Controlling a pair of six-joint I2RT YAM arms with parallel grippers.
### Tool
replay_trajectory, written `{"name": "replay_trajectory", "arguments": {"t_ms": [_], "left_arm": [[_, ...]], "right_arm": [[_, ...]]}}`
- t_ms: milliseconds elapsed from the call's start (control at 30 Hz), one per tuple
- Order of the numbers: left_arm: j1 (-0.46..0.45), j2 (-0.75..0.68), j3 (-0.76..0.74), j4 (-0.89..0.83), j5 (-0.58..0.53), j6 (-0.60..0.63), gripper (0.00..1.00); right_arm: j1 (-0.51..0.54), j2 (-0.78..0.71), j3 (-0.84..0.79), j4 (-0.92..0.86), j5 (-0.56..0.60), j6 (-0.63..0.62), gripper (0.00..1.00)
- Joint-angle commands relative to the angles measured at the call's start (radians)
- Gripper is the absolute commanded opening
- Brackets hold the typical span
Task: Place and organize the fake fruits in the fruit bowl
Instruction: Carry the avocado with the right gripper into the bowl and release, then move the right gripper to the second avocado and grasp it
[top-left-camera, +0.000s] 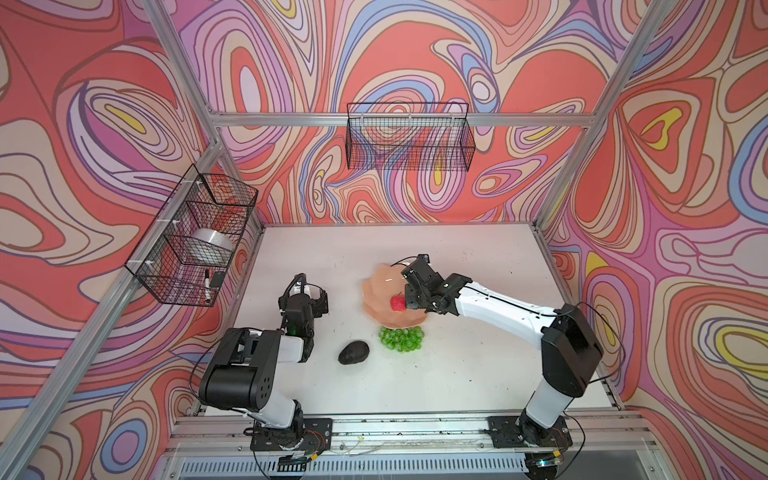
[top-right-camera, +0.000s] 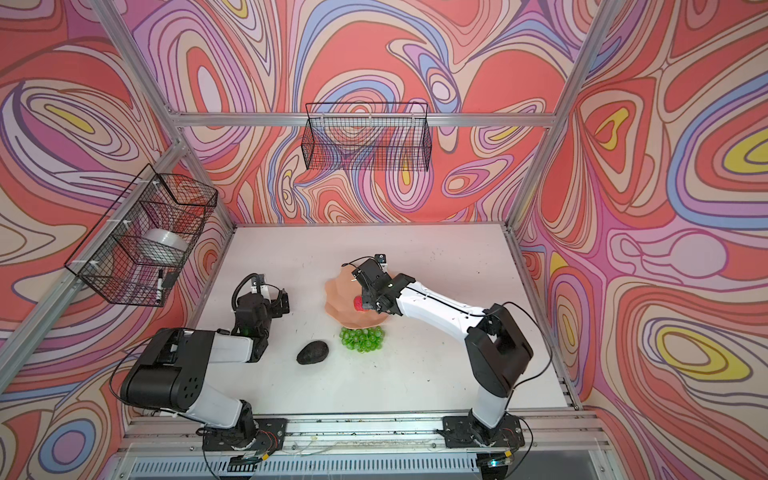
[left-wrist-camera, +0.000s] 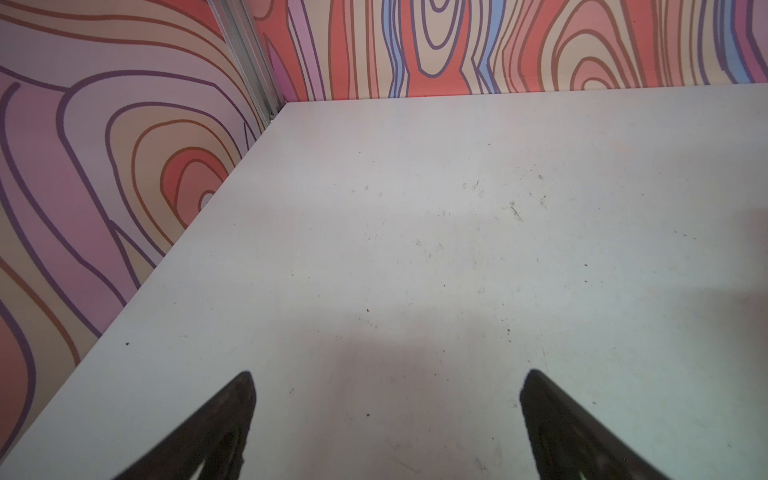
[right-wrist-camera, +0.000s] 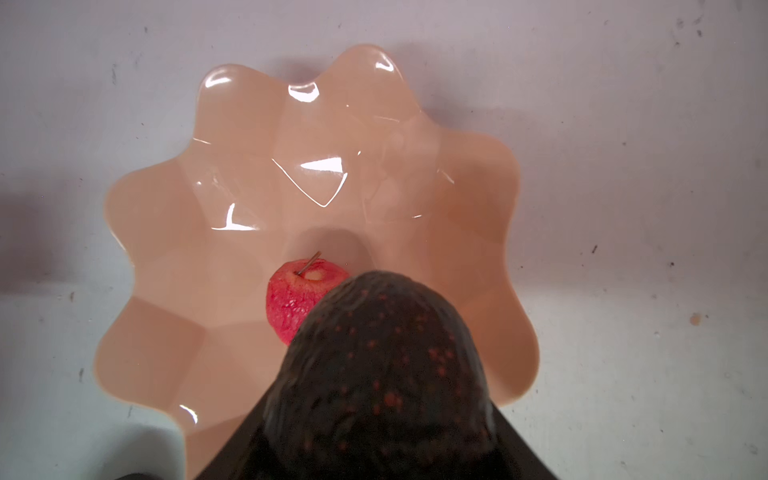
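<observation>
The fruit bowl (right-wrist-camera: 232, 137) lay straight below my right gripper (top-left-camera: 409, 297), which was clamped on an avocado (right-wrist-camera: 382, 374), its long axis running out from my grip, narrow end toward the bowl's floor (near the apple (right-wrist-camera: 291, 307) lying there); bare floor lay farther in.

The apple (top-left-camera: 397, 303) lies in the bowl (top-left-camera: 377, 291); grapes (top-left-camera: 401, 338) (and, leftward, an avocado (top-left-camera: 353, 353)) lie before it.
</observation>
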Motion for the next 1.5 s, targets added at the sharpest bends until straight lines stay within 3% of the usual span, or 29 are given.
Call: {"name": "replay_trajectory", "arguments": {"t_ms": [0,400,867,1033,1300,1467], "left_arm": [[0.007,0.002,0.016,0.014,-0.002,-0.006,1.0],[0.007,0.004,0.016,0.015,-0.002,-0.007,1.0],[0.008,0.002,0.016,0.014,0.0,-0.006,1.0],[0.007,0.002,0.016,0.015,-0.001,-0.008,1.0],[0.007,0.002,0.016,0.014,0.0,-0.008,1.0],[0.007,0.002,0.016,0.014,-0.001,-0.008,1.0]], "right_arm": [[-0.015,0.049,0.046,0.02,-0.033,-0.089,0.48],[-0.035,0.164,0.103,-0.015,-0.016,-0.095,0.5],[-0.039,0.182,0.133,-0.034,-0.005,-0.104,0.72],[-0.039,0.181,0.157,-0.049,0.011,-0.107,0.75],[-0.007,0.036,0.139,-0.073,0.024,-0.077,0.75],[0.129,-0.057,0.082,-0.07,0.035,-0.074,0.78]]}}
